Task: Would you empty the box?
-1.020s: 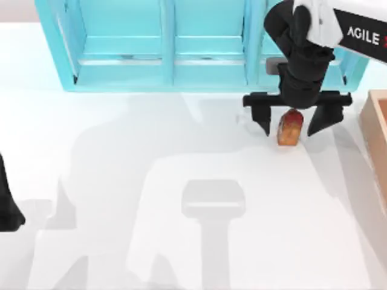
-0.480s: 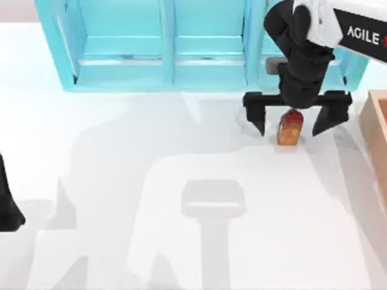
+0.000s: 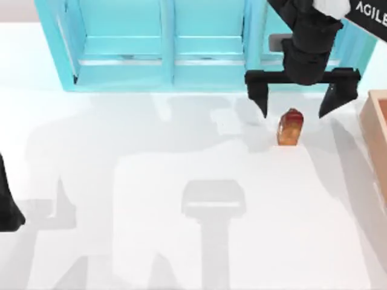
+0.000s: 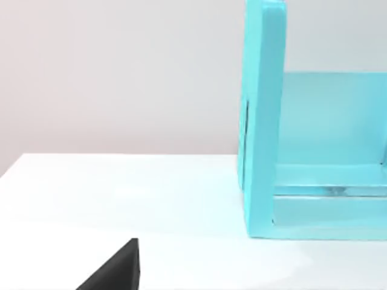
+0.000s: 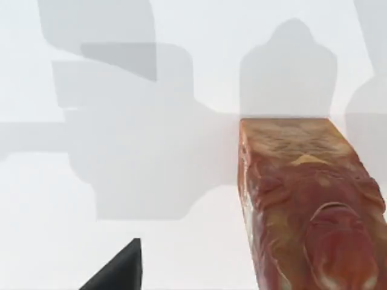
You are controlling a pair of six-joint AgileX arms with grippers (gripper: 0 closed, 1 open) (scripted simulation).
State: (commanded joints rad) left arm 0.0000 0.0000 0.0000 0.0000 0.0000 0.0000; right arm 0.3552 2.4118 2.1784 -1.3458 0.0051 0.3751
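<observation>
The light tan box point(image 3: 376, 130) with a reddish-brown inside pokes in at the table's right edge. To its left, a small red-orange block point(image 3: 290, 127) stands on the white table; the right wrist view shows this block point(image 5: 302, 199) close below the camera. My right gripper point(image 3: 295, 107) hangs open just above and behind the block, its two black fingers spread wide on either side, holding nothing. My left arm point(image 3: 7, 205) is parked at the table's left edge.
A big turquoise three-compartment shelf unit point(image 3: 169, 60) runs along the back of the table, right behind my right gripper. In the left wrist view the shelf unit's side wall point(image 4: 263, 121) rises from the white table.
My right gripper has lifted off the red-orange block and drawn back toward the shelf unit, fingers spread wider. The block stays on the table. The left arm has not moved.
</observation>
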